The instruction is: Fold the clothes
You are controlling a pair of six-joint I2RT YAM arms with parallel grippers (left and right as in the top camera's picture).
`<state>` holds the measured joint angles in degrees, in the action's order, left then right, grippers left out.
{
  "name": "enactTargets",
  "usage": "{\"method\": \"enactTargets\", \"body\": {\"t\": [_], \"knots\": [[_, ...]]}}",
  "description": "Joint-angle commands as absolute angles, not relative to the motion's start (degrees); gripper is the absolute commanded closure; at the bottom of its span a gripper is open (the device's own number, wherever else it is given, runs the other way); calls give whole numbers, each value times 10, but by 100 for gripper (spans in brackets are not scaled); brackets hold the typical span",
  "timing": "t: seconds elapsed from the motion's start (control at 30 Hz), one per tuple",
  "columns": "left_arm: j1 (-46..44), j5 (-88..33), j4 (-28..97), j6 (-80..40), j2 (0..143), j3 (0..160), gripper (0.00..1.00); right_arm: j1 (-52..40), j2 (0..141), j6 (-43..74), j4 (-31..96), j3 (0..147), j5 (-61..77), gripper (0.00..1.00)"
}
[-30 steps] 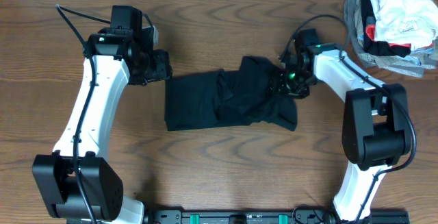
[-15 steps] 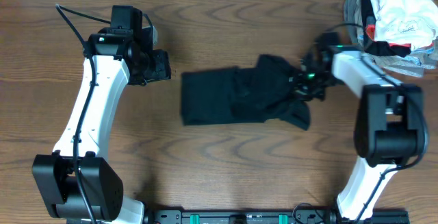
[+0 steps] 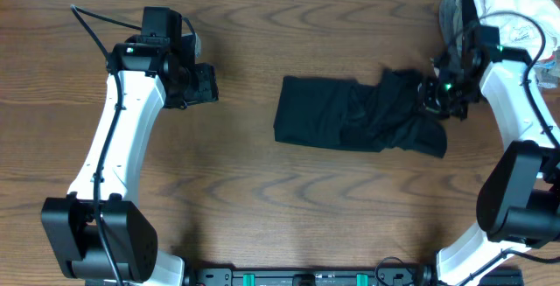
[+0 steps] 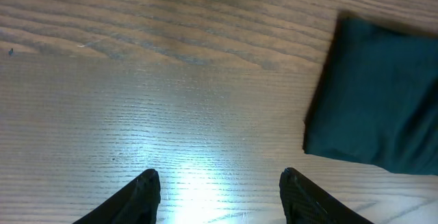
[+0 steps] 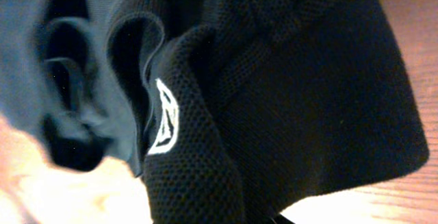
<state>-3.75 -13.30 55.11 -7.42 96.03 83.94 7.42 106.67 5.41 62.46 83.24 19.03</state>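
Your right gripper [image 3: 436, 92] is clamped on the right end of the shirt [image 3: 341, 115]. It lies long axis left-right, centre-right on the table [image 3: 262, 207]. Left gripper [image 3: 206, 83] has jaws apart, well off its left edge; right is nearer.

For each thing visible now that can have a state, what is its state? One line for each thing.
black T-shirt: lying bunched, not neatly folded, its right end gripped.
left end effector: open, empty, apart from the shirt.
right end effector: shut on the black T-shirt.
heap of garments: piled loosely in the far right corner, not touched.
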Motion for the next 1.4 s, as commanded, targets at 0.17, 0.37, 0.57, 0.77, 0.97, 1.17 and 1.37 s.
{"method": "enactTargets", "body": {"t": [0.17,0.37,0.57,0.77,0.97,1.17,1.37], "knots": [[-36,-127,552,-67,962,845,42,-43,1049,54,641,947,190,99],[-36,-127,550,-66,962,834,42,-132,1052,88,582,960,179,99],[-36,-127,544,-66,962,816,42,-202,1077,91,557,960,162,98],[-36,-127,535,-66,962,815,42,-252,1113,87,547,960,163,97],[-36,-127,528,-66,962,815,42,-300,1160,80,539,960,164,57],[-36,-127,525,-66,962,815,42,-327,1168,76,525,968,166,42],[-36,-127,524,-67,962,815,42,-316,1168,72,554,1013,169,42]]}}
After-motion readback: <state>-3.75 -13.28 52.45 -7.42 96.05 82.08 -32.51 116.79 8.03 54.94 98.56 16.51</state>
